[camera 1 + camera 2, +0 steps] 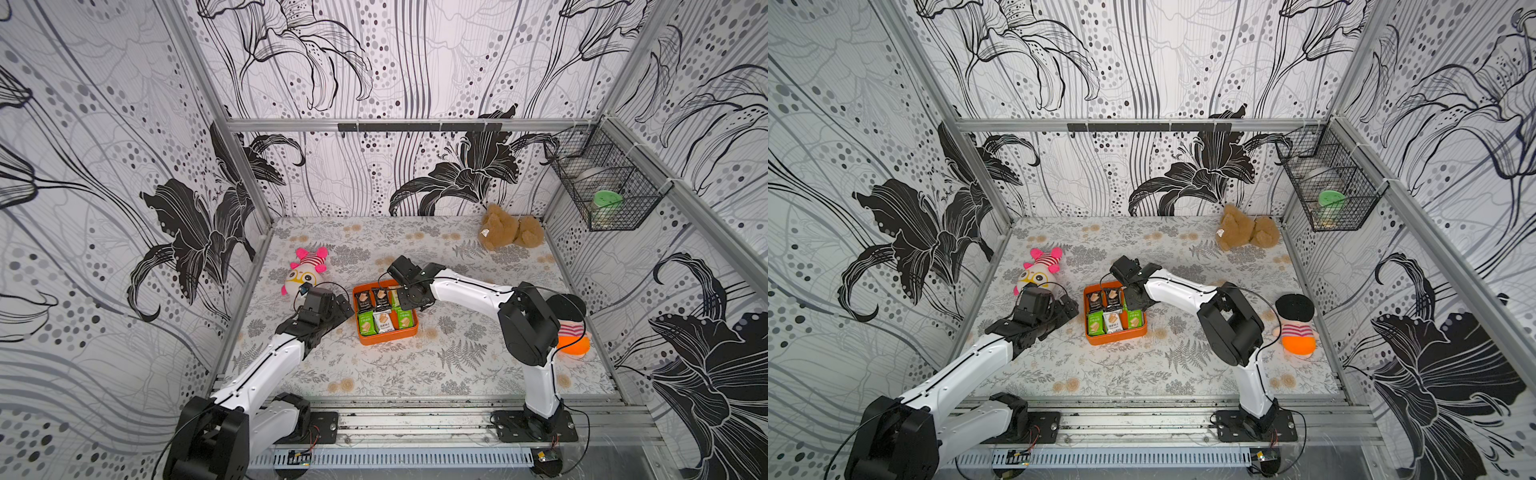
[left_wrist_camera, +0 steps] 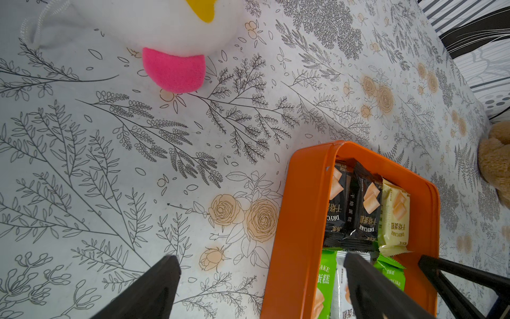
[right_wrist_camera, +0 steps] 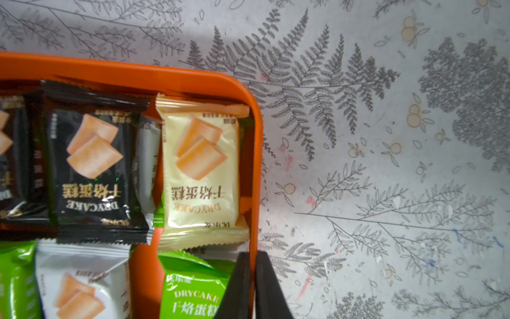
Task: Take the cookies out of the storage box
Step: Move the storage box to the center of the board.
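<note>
The right jaws are closed down narrow on the right-hand wall of the storage box [image 3: 193, 73]. In the right wrist view one finger [image 3: 237, 287] stands inside the wall, over the edge of a green packet [image 3: 190, 292]. The other finger stands outside, over the bench [image 3: 386, 165], and only the orange rim shows in the slit between them. The grip sits about halfway along that wall, short of the box's rounded far right corner.

The left jaws are spread wide and hold nothing. In the left wrist view they straddle the box's left wall, with one finger [image 2: 149, 292] over bare bench. The other is above the white packet [image 2: 339, 276] in the near row; whether it touches that packet cannot be told.

The cookies [image 1: 382, 309] all lie inside the box, which sits about mid-bench in both top views. Six faces show in two rows of three: black, black and pale yellow along the far wall, then green, white and green along the near wall. Edges of more packets show beneath them.

Bare patterned bench runs from the box's near wall to the near edge, and from its far wall toward the far edge. A pink-and-white plush toy [image 1: 305, 272] lies toward the left edge, just behind the left jaws. A brown teddy bear [image 1: 513, 228] sits in the far right corner. An orange striped soft toy [image 1: 1298, 345] lies at the right edge, beside the right arm [image 1: 469, 293]. A black wire basket [image 1: 611, 187] hangs on the right wall above that edge.
</note>
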Robot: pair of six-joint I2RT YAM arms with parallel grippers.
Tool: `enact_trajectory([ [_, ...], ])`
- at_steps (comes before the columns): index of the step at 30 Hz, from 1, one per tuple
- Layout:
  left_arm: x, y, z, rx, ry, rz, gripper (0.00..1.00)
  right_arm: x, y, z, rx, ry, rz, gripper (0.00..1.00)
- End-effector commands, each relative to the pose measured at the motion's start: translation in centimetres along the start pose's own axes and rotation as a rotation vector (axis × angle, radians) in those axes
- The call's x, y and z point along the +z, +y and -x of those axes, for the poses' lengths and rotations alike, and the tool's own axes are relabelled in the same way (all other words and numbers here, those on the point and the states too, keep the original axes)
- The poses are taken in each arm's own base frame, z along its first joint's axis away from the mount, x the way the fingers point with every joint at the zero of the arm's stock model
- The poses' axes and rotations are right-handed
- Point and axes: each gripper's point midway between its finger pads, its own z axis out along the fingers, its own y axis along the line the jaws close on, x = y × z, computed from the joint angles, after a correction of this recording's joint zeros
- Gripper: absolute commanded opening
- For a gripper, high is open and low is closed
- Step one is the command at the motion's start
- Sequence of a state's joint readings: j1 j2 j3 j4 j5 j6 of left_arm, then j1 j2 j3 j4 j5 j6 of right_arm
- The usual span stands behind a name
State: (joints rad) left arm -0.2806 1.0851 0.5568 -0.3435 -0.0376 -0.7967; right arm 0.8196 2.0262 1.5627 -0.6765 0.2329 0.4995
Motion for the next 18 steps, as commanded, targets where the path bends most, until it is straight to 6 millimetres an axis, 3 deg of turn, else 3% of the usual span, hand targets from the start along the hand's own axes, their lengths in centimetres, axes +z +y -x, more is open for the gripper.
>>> enact_trajectory([
  [1,-0.6,-1.0,1.0,-0.003,-0.037,-0.031,0.97,0.2,-0.8,-1.3,-0.032,0.034,-0.031,0.07],
  [6,-0.4,-1.0,0.9,-0.021,-0.035,-0.041,0.97,-1.1,-1.6,-2.7,-0.046,0.043,-0.017,0.07],
  [12,0.0,-1.7,0.5,-0.033,-0.01,-0.061,0.97,-2.7,-3.3,-5.8,-0.064,0.078,-0.013,0.09],
  [18,0.2,-3.8,-0.2,-0.043,0.024,-0.113,0.97,-3.8,-4.1,-7.1,-0.042,0.069,0.005,0.16],
])
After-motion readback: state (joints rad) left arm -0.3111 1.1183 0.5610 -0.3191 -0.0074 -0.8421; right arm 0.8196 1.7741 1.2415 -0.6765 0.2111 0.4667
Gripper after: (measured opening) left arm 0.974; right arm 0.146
